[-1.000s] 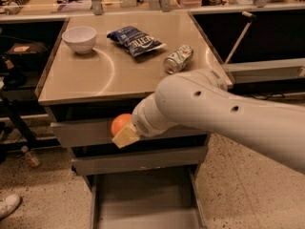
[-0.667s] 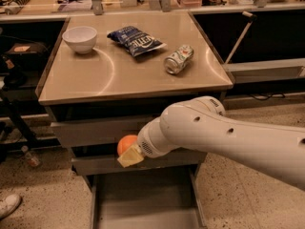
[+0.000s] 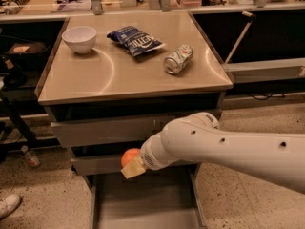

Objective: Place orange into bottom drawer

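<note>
The orange (image 3: 128, 155) is a small round orange fruit held in my gripper (image 3: 132, 164), whose yellowish fingertips (image 3: 133, 168) close under it. It hangs in front of the middle drawer front, just above the back of the pulled-out bottom drawer (image 3: 143, 206), a wide grey tray with low side rails. My white arm (image 3: 228, 149) reaches in from the right and hides the right part of the drawer fronts.
The cabinet top (image 3: 95, 80) holds a white bowl (image 3: 79, 38), a blue chip bag (image 3: 135, 40) and a tipped can (image 3: 178, 58). A shoe (image 3: 8, 205) shows at the lower left on the speckled floor. Shelves stand on both sides.
My gripper has carried the orange downward and slightly right, from level with the top drawer front to just above the open bottom drawer.
</note>
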Controlling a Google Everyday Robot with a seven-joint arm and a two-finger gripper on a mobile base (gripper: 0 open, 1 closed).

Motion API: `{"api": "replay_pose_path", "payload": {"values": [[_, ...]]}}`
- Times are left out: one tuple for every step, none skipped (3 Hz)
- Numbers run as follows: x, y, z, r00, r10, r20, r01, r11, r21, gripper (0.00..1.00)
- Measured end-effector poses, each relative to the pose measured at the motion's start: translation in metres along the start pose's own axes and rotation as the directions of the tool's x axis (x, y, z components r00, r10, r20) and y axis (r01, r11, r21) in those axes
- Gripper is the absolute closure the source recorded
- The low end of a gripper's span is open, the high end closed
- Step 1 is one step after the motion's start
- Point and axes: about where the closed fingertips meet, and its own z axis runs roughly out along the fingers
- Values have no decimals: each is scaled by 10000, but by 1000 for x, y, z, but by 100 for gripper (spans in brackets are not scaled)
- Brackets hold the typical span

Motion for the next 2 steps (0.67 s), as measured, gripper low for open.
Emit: {"api": "replay_pose_path", "payload": {"values": [[67, -15, 64, 9901, 1187, -754, -1193, 9928, -39, 100], [111, -37, 115, 9630, 2516, -964, -2511, 9678, 174, 100]]}}
